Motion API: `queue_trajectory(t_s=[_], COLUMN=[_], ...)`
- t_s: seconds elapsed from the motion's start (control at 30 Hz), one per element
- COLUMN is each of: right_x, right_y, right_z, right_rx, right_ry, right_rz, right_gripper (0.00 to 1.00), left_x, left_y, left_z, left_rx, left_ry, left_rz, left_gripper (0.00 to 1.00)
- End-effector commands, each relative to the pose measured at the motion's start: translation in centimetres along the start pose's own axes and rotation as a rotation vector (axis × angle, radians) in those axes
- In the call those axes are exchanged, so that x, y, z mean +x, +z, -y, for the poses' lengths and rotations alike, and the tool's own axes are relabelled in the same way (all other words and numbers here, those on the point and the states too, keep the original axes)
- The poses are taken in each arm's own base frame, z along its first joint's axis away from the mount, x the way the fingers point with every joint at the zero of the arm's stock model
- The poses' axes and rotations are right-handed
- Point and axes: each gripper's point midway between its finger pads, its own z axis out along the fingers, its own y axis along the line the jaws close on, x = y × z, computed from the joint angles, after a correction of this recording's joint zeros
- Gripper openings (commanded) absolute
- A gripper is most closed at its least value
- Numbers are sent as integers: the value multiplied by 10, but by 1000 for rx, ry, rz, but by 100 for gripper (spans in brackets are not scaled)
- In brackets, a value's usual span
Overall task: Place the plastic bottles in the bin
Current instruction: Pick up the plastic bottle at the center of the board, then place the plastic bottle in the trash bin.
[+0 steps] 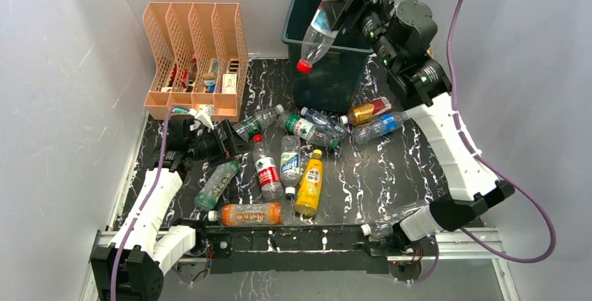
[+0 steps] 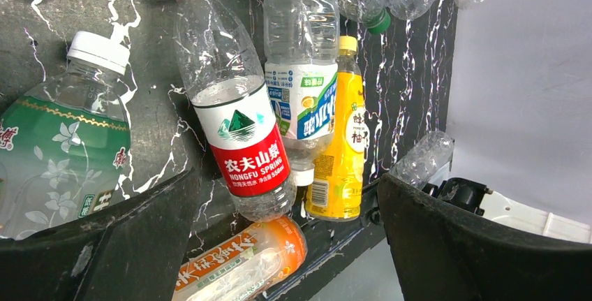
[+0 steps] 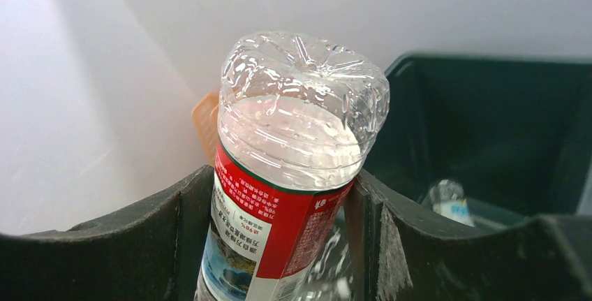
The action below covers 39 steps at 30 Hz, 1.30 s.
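Observation:
My right gripper [image 1: 347, 6] is shut on a clear red-labelled bottle [image 1: 321, 21], held cap down over the front left rim of the dark green bin [image 1: 328, 84]. In the right wrist view the bottle [image 3: 293, 140] sits between both fingers, with the bin [image 3: 489, 105] behind and one bottle [image 3: 447, 200] inside it. My left gripper [image 1: 230, 140] hangs open and low over the table's left. Between its fingers [image 2: 119, 245] lie a red-labelled bottle [image 2: 237, 126] and an orange bottle [image 2: 244, 259], neither gripped. Several more bottles lie about, among them yellow [image 1: 309, 186], green [image 1: 216, 184] and blue-labelled [image 1: 380, 126].
A peach slotted file organizer [image 1: 195, 56] stands at the back left. White walls close in both sides and the back. A clear bottle [image 1: 391, 221] lies by the right arm's base, against the front rail [image 1: 293, 235]. Purple cables trail from both arms.

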Motion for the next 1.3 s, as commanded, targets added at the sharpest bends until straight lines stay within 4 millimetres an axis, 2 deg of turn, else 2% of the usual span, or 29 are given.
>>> queue_trajectory(t_s=[0.0, 0.07, 0.1, 0.3, 0.33, 0.4, 0.5, 0.6, 0.67, 0.83, 0.93, 0.97, 1.0, 1.07, 1.17, 1.27], right_x=[-58, -65, -71, -82, -72, -68, -56, -42, -35, -34, -37, -36, -42, -40, -23, 13], right_y=[28, 40, 51, 74, 84, 94, 106, 110, 109, 96, 83, 78, 65, 44, 9, -22], right_z=[30, 46, 65, 120, 135, 153, 170, 176, 177, 168, 155, 150, 140, 127, 125, 132], right_rx=[73, 92, 115, 162, 176, 197, 214, 219, 216, 195, 163, 151, 134, 111, 150, 190], right_ry=[-7, -11, -18, -12, -11, -17, -40, -60, -71, -89, -93, -90, -88, -72, -36, -8], right_rz=[235, 258, 279, 310, 291, 275, 226, 171, 145, 118, 92, 80, 82, 63, 15, -68], right_gripper=[49, 48, 48, 48, 48, 48, 58, 81, 88, 98, 98, 98, 98, 98, 98, 98], left_x=[1, 2, 1, -1, -2, -3, -3, -5, -5, -7, -9, -10, -10, -12, -13, -13], left_y=[-5, -5, -5, -6, -6, -6, -6, -6, -5, -5, -7, -7, -8, -10, -13, -16], left_z=[8, 9, 9, 10, 10, 10, 11, 11, 12, 13, 16, 17, 18, 21, 25, 28], left_rx=[21, 21, 21, 16, 15, 15, 16, 17, 20, 21, 24, 26, 29, 32, 43, 48], left_ry=[0, 0, 0, 2, 4, 3, 3, 4, 4, 13, 19, 21, 24, 31, 43, 58], left_rz=[-11, -12, -10, -12, -10, -11, -9, -5, -9, -13, -11, -9, -8, -4, -3, -7], left_gripper=[98, 98, 98, 98, 98, 98, 98, 98, 98, 98, 98, 98, 98, 98, 98, 98])
